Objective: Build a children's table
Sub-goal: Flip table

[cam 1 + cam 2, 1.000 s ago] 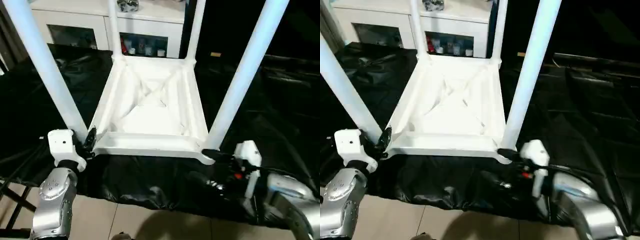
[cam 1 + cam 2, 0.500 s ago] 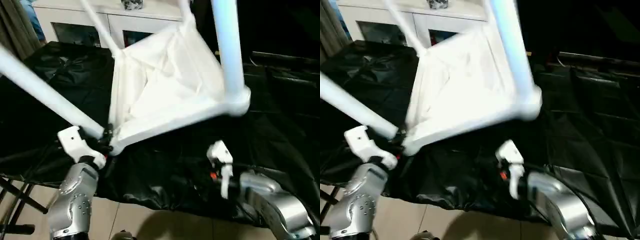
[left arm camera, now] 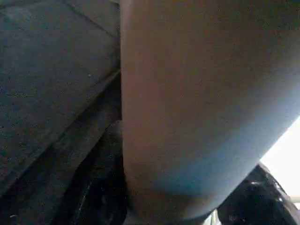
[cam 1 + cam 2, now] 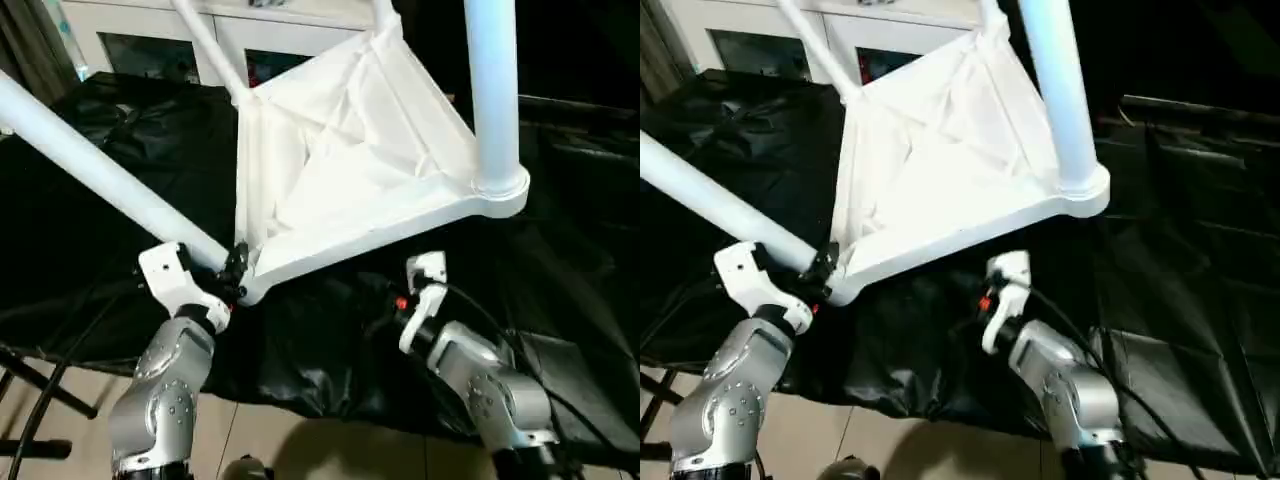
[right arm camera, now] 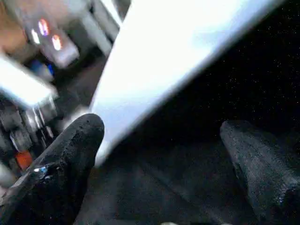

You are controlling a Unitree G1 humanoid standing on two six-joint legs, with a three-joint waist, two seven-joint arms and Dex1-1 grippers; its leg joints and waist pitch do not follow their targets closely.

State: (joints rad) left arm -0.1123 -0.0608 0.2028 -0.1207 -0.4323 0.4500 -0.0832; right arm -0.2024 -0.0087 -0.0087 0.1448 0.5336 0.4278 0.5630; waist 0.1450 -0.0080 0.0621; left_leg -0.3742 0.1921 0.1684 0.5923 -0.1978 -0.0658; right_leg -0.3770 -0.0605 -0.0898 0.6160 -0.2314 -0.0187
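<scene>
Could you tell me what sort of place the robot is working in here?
Probably an indoor room set up as a work area: a white cabinet with glass doors stands at the back, black sheeting covers the work surface, and tiled floor shows below its near edge.

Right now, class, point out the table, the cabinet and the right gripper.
table [image 4: 340,170], left eye view, ribbed underside.
cabinet [image 4: 140,30], left eye view, front.
right gripper [image 5: 164,154], right wrist view, between its fingers.
</scene>
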